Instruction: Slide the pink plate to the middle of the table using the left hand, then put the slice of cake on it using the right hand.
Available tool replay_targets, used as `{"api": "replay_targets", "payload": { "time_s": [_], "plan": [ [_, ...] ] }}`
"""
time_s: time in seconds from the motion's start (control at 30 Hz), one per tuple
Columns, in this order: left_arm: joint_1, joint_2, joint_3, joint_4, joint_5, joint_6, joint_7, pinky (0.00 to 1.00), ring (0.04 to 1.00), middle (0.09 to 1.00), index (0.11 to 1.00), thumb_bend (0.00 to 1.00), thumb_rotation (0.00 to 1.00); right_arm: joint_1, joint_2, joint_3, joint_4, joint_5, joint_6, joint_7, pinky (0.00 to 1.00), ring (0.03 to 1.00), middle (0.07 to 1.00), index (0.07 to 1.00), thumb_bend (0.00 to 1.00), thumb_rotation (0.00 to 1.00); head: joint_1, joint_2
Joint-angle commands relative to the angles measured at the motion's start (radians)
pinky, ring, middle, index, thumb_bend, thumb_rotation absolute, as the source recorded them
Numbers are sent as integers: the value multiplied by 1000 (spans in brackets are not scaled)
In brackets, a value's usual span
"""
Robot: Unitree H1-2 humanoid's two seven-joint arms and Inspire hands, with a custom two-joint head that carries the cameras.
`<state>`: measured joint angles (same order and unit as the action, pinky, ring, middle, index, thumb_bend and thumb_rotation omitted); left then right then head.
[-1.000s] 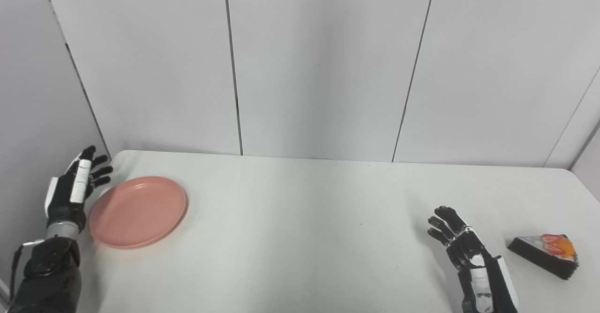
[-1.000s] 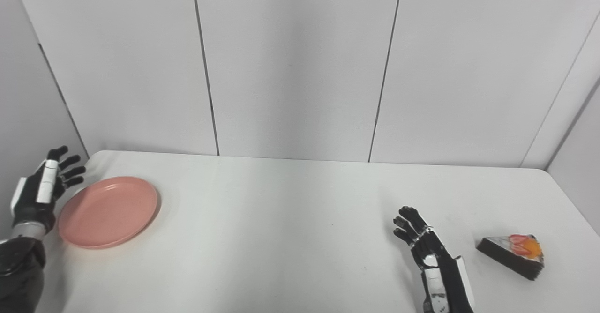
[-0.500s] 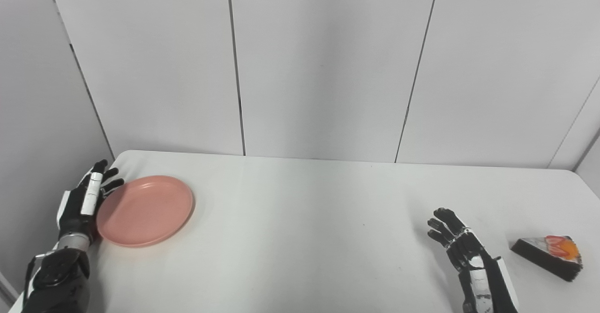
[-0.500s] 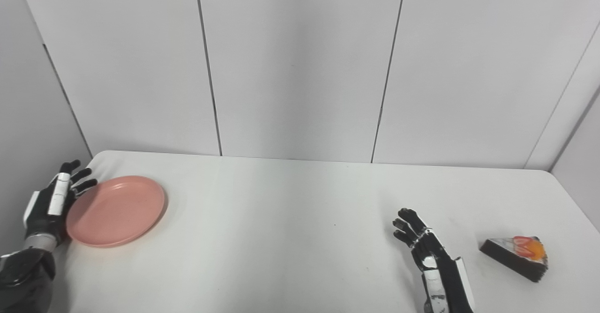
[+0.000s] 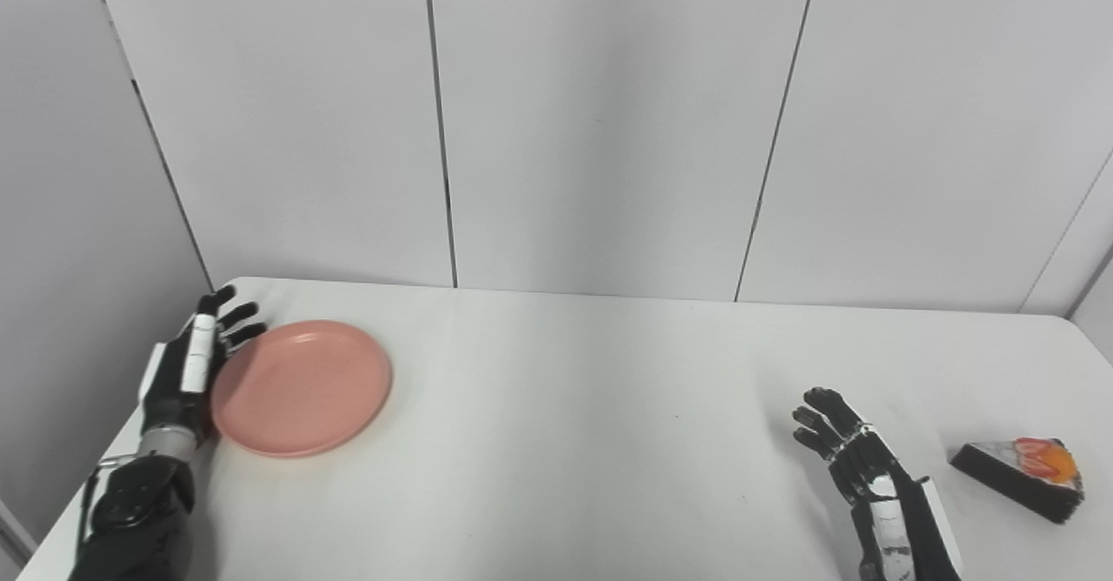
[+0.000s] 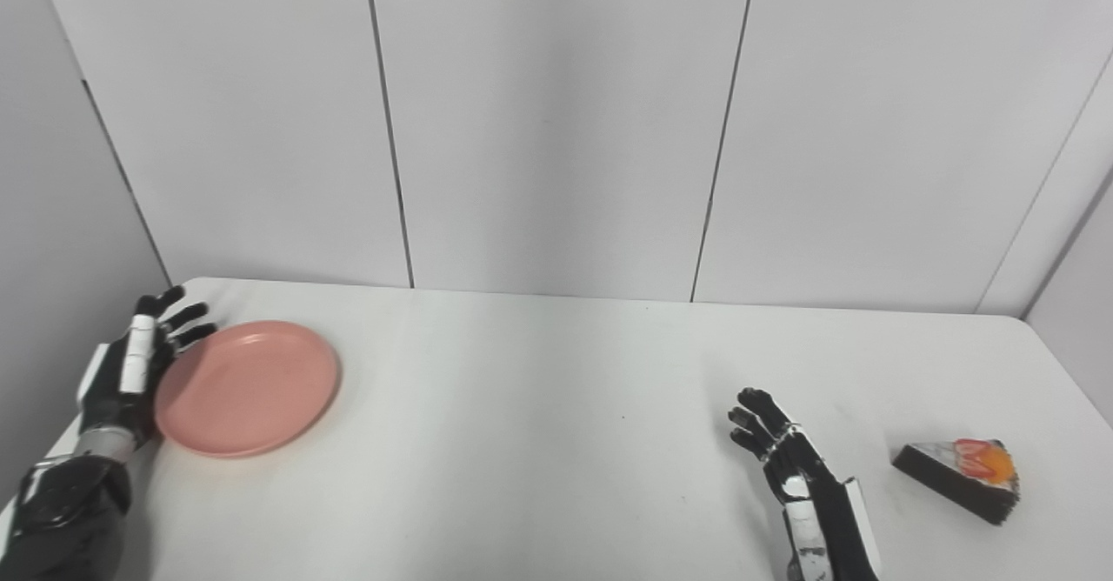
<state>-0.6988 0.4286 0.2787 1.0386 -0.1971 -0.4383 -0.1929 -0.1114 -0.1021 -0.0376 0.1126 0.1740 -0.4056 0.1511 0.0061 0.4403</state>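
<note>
A: Step?

B: First one, the slide. Left hand (image 5: 189, 370) has its fingers spread flat, holding nothing, set edge-on against the outer rim of the pink plate (image 5: 302, 388). Looks like touching; can't confirm contact at this size.

A: Where's the plate?

B: On the table (image 5: 574, 407), near its left end and well short of the middle. So I judge the slide has barely started.

A: Next move?

B: My guess: push the plate sideways toward the table's middle, keeping the hand low on the rim so it doesn't ride over the lip or spin the plate off line.

A: Right side?

B: Right hand (image 5: 856, 464) has its fingers apart and slightly curled, nothing in it, waiting between the plate and the slice of cake (image 5: 1020, 477). Cake sits well apart from the plate, near the table's right end, just beside the right hand but not touching.

A: Anything unclear?

B: Both arms are cut off at the bottom edge. Left palm faces the plate, so its contact side is hidden. Cake topping is a red-orange blur; can't say what.
</note>
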Motion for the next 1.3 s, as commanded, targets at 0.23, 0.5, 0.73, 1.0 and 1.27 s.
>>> {"api": "replay_targets", "payload": {
  "time_s": [0.23, 0.5, 0.73, 1.0, 1.27],
  "plan": [
    [-9, -27, -47, -83, 31, -30, -11, 708, 748, 834, 890, 839, 975, 95, 14, 8, 74, -11, 29, -4, 840, 842, 858, 807, 902, 931, -19, 5],
    [-7, -68, -79, -131, 29, 0, 2, 728, 762, 852, 894, 890, 954, 100, 16, 12, 50, -19, 51, -6, 851, 855, 868, 804, 898, 942, -21, 12],
    [-5, -102, -104, -150, 30, 17, 12, 727, 779, 869, 904, 819, 971, 102, 16, 16, 39, -23, 61, -7, 856, 858, 871, 805, 904, 946, -29, 19],
    [13, -154, -116, -170, 15, 40, 4, 744, 786, 879, 906, 892, 933, 104, 23, 20, 28, -30, 63, -9, 853, 851, 871, 803, 899, 949, -41, 26],
    [64, -235, -119, -293, 19, 132, 60, 746, 771, 869, 905, 873, 941, 104, 32, 23, 12, -44, 84, -17, 860, 852, 872, 805, 914, 953, -61, 33]
  ]
}}
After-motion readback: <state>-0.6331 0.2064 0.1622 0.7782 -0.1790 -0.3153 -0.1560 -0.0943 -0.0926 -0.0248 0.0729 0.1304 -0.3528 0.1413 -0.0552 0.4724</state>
